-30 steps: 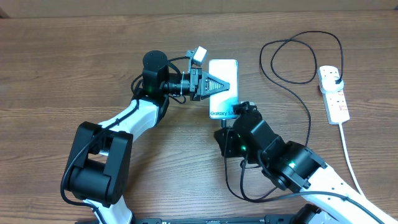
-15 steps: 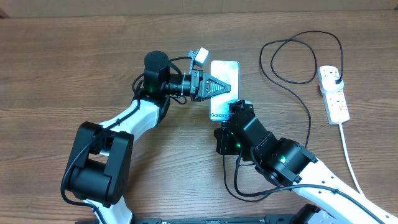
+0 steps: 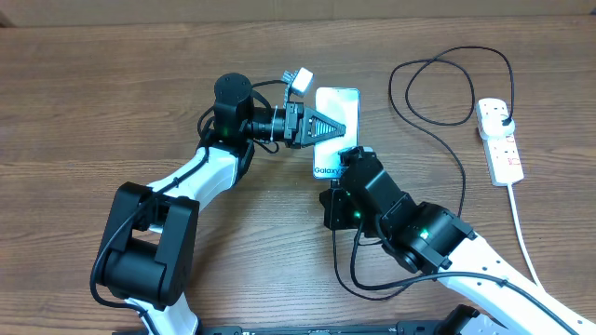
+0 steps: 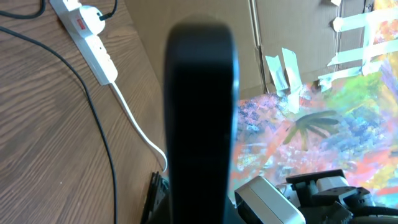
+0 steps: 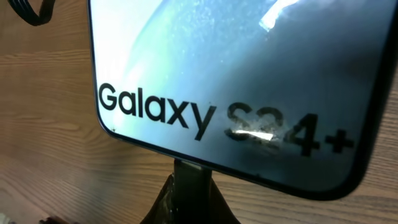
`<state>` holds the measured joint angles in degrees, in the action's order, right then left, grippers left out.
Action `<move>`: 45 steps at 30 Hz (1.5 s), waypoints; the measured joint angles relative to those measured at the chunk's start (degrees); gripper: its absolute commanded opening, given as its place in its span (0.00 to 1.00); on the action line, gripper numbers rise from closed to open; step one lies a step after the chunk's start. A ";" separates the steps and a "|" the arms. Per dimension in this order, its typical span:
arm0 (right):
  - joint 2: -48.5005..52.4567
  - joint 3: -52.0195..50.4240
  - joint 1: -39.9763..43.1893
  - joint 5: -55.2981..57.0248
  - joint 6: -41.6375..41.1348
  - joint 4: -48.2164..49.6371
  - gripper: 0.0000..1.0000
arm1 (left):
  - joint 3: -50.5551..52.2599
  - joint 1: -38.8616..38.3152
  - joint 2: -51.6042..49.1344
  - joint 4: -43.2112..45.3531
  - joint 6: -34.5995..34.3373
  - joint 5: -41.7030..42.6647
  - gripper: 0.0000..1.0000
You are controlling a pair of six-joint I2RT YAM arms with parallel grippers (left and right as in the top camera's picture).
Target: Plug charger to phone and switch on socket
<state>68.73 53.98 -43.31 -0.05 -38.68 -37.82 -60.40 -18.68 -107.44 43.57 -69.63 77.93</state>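
The phone (image 3: 340,113), with a light blue screen and "Galaxy" text, is held up above the table's centre. My left gripper (image 3: 324,128) is shut on its left side; in the left wrist view the phone (image 4: 200,112) is a dark edge-on bar. My right gripper (image 3: 347,167) is shut on the charger's black plug head (image 5: 193,186), which touches the phone's bottom edge (image 5: 236,171). Whether the plug is seated I cannot tell. The thin black charger cable (image 3: 461,167) loops to the right. The white socket (image 3: 498,140) lies at the far right, and also shows in the left wrist view (image 4: 90,40).
The socket's thick white cord (image 3: 521,223) runs toward the front right edge. A white adapter (image 3: 504,116) sits in the strip's far end. A cardboard wall (image 4: 292,31) and a colourful patterned sheet (image 4: 323,130) stand beyond the table.
My right gripper has stayed with the plug head at the phone's bottom edge. The phone and left gripper have barely moved.
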 measured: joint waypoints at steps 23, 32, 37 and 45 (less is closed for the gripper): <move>-13.62 16.81 1.99 4.50 1.05 -30.82 0.99 | 0.26 -6.25 0.02 -0.52 2.16 -4.79 0.04; -26.69 17.44 1.97 7.89 0.96 -39.71 1.00 | -0.50 -13.97 0.04 -24.17 11.63 -21.86 0.04; -28.50 17.59 1.97 8.44 0.98 -41.44 1.00 | -0.98 -12.50 -0.15 -50.23 24.35 -34.01 0.04; -28.44 17.59 1.99 8.48 0.98 -41.05 1.00 | -1.57 -4.46 -0.15 -61.86 37.33 -42.03 0.04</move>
<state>40.29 71.57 -41.32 8.43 -37.69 -78.87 -61.98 -23.14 -107.59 -18.28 -32.29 35.90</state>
